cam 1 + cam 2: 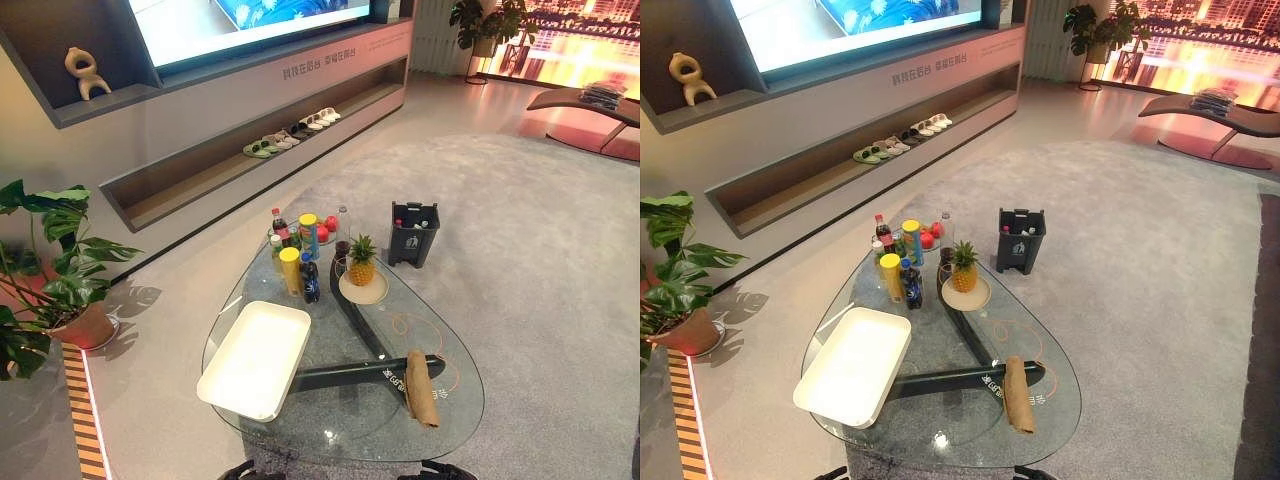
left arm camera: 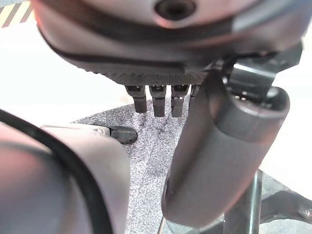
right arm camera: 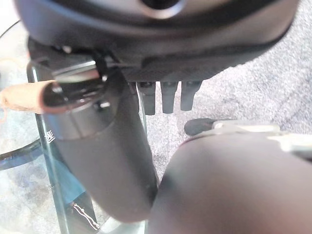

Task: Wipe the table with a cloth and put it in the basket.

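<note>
Brown cloth (image 1: 421,388) folded on glass table (image 1: 450,420), right side — within right hand's (image 3: 165,97) reach. Both hands relaxed, empty — left hand (image 2: 158,100) beside white basket (image 1: 255,358).

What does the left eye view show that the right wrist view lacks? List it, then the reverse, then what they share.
Left eye view: white tray, pineapple, bottles, dark bin on the carpet. Right wrist view: the right hand close up, fingers relaxed, holding nothing. Shared: the brown cloth lying on the glass table, near its right edge.
</note>
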Robot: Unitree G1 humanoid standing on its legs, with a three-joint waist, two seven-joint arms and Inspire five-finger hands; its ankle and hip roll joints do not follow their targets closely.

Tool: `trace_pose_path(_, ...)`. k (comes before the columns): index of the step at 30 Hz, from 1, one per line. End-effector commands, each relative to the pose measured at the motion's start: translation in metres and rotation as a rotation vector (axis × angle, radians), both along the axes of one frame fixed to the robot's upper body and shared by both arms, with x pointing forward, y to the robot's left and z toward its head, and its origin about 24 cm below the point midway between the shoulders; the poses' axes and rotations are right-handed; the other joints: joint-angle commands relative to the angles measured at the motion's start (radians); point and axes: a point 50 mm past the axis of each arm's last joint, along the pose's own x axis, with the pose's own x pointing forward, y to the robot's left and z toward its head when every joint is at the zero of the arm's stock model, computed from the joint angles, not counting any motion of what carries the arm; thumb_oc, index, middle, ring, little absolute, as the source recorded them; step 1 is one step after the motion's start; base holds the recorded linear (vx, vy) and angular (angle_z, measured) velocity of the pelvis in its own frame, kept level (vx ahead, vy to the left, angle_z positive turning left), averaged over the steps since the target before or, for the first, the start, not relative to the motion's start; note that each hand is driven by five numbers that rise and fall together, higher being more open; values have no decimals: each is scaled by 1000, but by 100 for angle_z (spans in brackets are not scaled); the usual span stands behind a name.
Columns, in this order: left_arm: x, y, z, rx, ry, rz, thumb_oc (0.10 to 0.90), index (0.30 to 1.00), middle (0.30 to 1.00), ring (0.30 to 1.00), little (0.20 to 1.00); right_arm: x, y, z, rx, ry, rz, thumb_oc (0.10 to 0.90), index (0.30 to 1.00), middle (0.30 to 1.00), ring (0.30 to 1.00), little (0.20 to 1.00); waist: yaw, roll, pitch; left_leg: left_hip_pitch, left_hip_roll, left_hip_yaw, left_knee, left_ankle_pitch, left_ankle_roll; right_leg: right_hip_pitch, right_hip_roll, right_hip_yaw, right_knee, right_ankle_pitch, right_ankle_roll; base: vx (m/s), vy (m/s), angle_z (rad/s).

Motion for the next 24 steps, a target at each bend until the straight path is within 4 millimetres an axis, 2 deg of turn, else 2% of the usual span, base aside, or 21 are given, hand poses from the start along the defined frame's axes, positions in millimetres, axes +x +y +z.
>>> trace_pose_path(1,27,-7,4,15,-75,-53,800,900,900,900,900,4,-6,1,-65,7,72,800,900,900,900,900,-7,-5,20,28,-31,73,21,-115,25,-43,-67,-69,56,-19,73,33,-2,-1)
trace_pose_path(5,29,-7,5,30,-83,-68,800,900,900,900,900,13,-7,4,-85,-62,77,800,900,900,900,900,-6,-5,24,26,-28,73,32,-120,23,-44,-69,-65,61,-19,73,54,-4,-1)
trace_pose_path(9,30,-4,5,71,-59,-88,800,900,900,900,900,33,-5,10,-107,-167,105,800,900,900,900,900,-5,-6,31,17,-28,71,47,-123,20,-52,-72,-64,68,-18,76,48,-11,0)
trace_pose_path(11,37,-4,7,80,-69,-102,800,900,900,900,900,58,-1,20,-132,-270,140,800,900,900,900,900,-5,-8,48,-1,-28,68,62,-124,18,-71,-75,-62,80,-17,76,0,0,0)
trace_pose_path(13,42,-4,9,89,-76,-119,800,900,900,900,900,72,1,27,-150,-334,136,800,900,900,900,900,-6,-8,57,-18,-27,65,69,-121,19,-89,-77,-63,89,-15,76,0,0,0)
trace_pose_path(15,50,-3,12,105,-95,-138,800,900,900,900,900,99,6,45,-184,-456,143,800,900,900,900,900,-9,-7,77,-51,-28,59,80,-115,21,-123,-79,-63,107,-13,73,-33,4,-1)
trace_pose_path(17,54,-4,14,113,-107,-145,800,900,900,900,900,113,10,57,-211,-523,145,800,900,900,900,900,-13,-5,88,-75,-30,55,91,-112,22,-148,-81,-61,119,-12,71,-64,24,-2)
trace_pose_path(18,61,-6,17,118,-136,-146,800,900,900,900,900,129,14,74,-241,-613,146,800,900,900,900,900,-19,-1,109,-106,-32,52,109,-110,25,-181,-86,-60,140,-14,67,-105,49,-5)
trace_pose_path(19,64,-7,18,118,-148,-145,800,900,900,900,900,134,15,81,-253,-647,146,800,900,900,900,900,-22,1,117,-118,-33,51,118,-111,27,-195,-90,-62,151,-16,65,-134,74,-3)
trace_pose_path(21,76,-10,24,123,-190,-139,800,900,900,900,900,150,19,107,-316,-770,139,800,900,900,900,900,-35,7,154,-175,-37,49,156,-111,31,-255,-101,-60,195,-23,56,-138,78,-4)
trace_pose_path(22,78,-10,25,124,-198,-139,800,900,900,900,900,152,20,111,-324,-787,137,800,900,900,900,900,-37,8,160,-189,-37,48,163,-110,32,-270,-103,-59,205,-24,55,-173,98,-8)
trace_pose_path(24,89,-13,31,147,-235,-152,800,900,900,900,900,166,19,137,-379,-922,99,800,900,900,900,900,-50,20,204,-261,-41,40,203,-102,39,-351,-113,-52,267,-31,43,-150,119,-10)
